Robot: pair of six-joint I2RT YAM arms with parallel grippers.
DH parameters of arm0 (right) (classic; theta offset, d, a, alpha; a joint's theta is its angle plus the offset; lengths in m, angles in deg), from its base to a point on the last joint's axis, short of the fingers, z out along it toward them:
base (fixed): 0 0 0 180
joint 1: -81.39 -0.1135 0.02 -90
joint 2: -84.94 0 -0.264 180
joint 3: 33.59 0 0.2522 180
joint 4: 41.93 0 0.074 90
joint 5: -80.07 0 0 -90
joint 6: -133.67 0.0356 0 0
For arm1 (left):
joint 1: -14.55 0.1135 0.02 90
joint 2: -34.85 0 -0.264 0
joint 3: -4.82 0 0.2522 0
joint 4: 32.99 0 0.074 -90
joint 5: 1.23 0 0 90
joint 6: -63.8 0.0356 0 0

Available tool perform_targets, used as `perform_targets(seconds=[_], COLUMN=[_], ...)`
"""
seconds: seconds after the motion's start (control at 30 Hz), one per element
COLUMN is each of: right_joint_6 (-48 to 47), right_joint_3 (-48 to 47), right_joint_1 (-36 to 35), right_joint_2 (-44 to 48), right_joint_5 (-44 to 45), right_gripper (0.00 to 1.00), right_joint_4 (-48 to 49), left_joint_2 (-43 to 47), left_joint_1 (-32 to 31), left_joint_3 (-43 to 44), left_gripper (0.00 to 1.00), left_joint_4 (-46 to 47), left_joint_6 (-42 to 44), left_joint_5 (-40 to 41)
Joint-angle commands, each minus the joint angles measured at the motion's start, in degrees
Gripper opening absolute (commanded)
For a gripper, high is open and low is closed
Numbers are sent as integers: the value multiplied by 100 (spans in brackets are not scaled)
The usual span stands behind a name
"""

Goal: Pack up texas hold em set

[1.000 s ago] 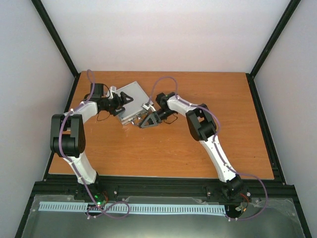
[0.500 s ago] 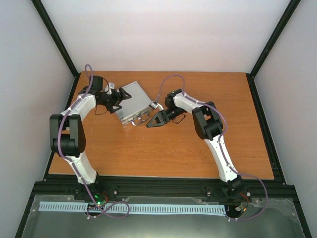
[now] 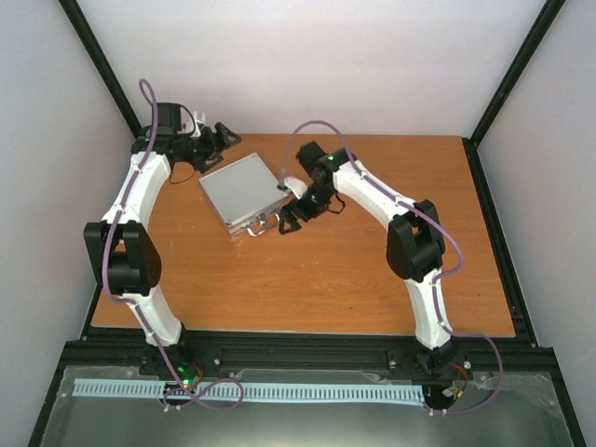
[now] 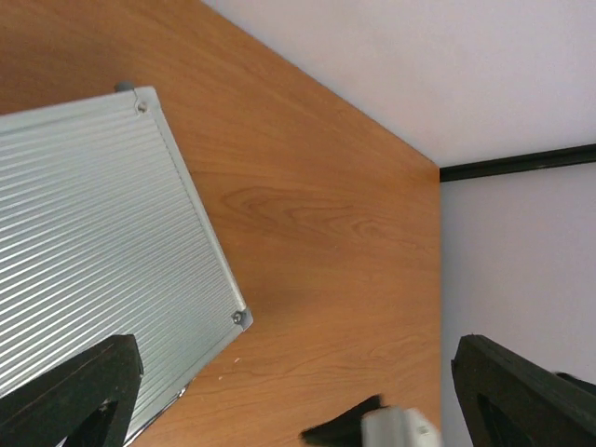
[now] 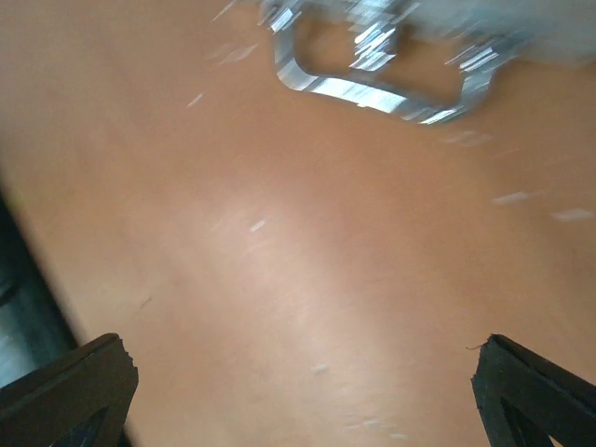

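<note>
A wooden bench (image 3: 372,270) fills the centre of the frame, enclosed by plain white walls (image 3: 317,56) and black corner posts (image 3: 521,65), evenly lit.

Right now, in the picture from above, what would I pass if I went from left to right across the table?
First the left arm's black elbow → silver case → right claw, open → right arm's black elbow. The left claw lines up with the case, so I skipped it.
</note>
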Motion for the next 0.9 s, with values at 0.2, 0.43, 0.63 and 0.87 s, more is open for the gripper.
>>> perform_targets(seconds=[0.2,0.43,0.63,0.87], right_joint_6=[1915,2462,2864,2918], right_joint_3=[-33,1735,2624,2625], right_joint_1=[-24,-264,-404,-432], right_joint_2=[768,1281,1244,842], right_joint_5=[2548,1001,445,639], right_gripper=[100,3,3,3], right_joint_4=[373,2433,4602,5595], left_joint_2=[-323,-1210,-2007,-2683], left_joint_1=[80,394,426,432], left_joint_3=[1079,1772,2544,2930], left_gripper=[95,89,57,1], left_joint_4=[-584,-380,-496,-231], left_joint_6=[335,115,200,2], left_joint_5=[465,568,711,780])
